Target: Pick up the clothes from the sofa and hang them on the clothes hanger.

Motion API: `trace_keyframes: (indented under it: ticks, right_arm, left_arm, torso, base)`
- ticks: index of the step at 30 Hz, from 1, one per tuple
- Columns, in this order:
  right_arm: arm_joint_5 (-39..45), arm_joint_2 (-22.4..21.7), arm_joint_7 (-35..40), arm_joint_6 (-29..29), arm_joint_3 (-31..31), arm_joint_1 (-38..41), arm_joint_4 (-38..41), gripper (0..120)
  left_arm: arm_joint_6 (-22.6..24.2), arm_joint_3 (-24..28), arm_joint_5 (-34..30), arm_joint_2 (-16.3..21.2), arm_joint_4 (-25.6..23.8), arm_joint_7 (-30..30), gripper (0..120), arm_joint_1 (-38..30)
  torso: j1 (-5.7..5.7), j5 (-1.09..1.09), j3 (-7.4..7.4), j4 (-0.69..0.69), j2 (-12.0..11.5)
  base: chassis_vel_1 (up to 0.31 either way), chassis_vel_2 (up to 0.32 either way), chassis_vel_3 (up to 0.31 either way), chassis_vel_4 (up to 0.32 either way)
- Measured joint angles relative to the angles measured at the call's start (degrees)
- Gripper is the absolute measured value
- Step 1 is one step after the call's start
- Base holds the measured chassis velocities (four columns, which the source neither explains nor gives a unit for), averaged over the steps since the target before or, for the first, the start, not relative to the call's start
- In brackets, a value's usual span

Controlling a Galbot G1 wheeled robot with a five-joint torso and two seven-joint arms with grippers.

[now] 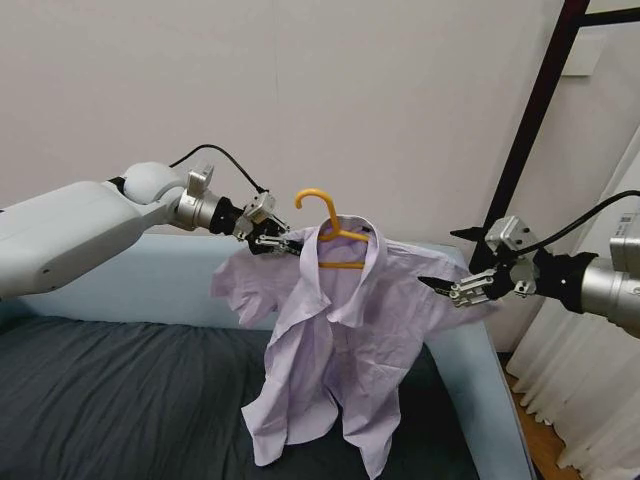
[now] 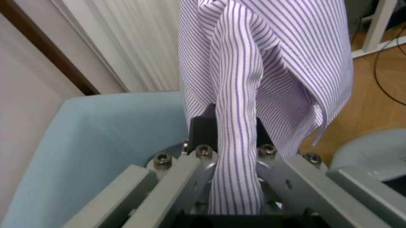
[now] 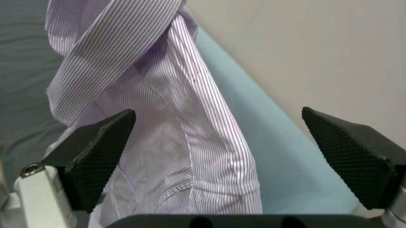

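The left hand (image 1: 272,240) is clamped on a fold of the shirt (image 1: 340,340), just beside the yellow hanger (image 1: 325,205), whose curved hook stands free above the collar. The shirt is thin wrinkled cloth with fine purple stripes. It hangs in the air between both hands, above the sofa (image 1: 120,290). The right hand (image 1: 440,288) is at the other shoulder, its fingers wide apart and the sleeve just before them. A black pole (image 1: 530,130) rises behind the right hand, with a white curtain (image 1: 590,390) below. The sofa has a smooth pale blue edge and a dark grey seat (image 1: 120,390).
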Motion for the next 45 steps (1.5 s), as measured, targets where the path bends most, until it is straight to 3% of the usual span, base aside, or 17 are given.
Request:
trace_keyframes:
  ticks: [6,15,21,26,37,40,45]
  right_arm:
    - [4.09,-1.10,-1.03,-1.68,-0.38,-0.99,0.30,100]
    - [3.36,1.95,-0.32,-3.07,-2.53,-1.94,2.02,99]
    - [2.64,2.15,-0.59,-3.31,-2.82,-2.29,2.05,83]
    - [1.51,2.17,-1.23,-3.25,-3.27,-2.71,2.22,60]
    - [0.18,1.24,-2.04,-1.16,-3.57,-3.39,2.98,25]
    - [-0.15,1.24,-2.87,-0.53,-3.81,-3.57,3.42,10]
    - [0.10,2.07,-2.68,-0.72,-4.29,-3.74,3.95,8]
  left_arm:
    - [0.83,-0.28,0.50,-0.21,-2.79,-1.26,1,2.01]
    - [1.63,0.13,0.14,-1.01,-6.85,-2.58,1,2.77]
    - [1.64,0.52,0.48,-1.05,-7.09,-2.68,1,2.80]
    - [1.31,0.67,1.40,-1.04,-7.39,-2.71,1,3.07]
    - [-0.08,0.89,1.90,-0.44,-8.18,-2.73,1,3.19]
    - [-0.31,1.01,1.95,-0.27,-8.56,-3.38,1,3.13]
    - [-0.32,1.33,1.63,-0.55,-8.81,-3.48,1,2.45]
  torso:
    - [0.00,-0.03,0.01,0.03,0.00]
    - [0.00,-0.02,0.00,0.01,0.00]
    - [0.00,-0.02,0.00,0.01,0.00]
    - [0.00,-0.03,0.00,0.01,0.00]
    - [0.00,-0.04,0.00,0.01,0.00]
    - [0.00,-0.03,0.00,0.01,0.00]
    - [0.00,-0.03,0.00,0.02,0.00]
  base:
    - [0.000,0.000,0.000,0.000]
    - [0.000,0.000,0.000,0.000]
    - [0.000,0.000,0.000,0.000]
    - [0.000,0.000,0.000,0.000]
    - [0.000,0.000,0.000,0.000]
    - [0.000,0.000,0.000,0.000]
    - [0.000,0.000,0.000,0.000]
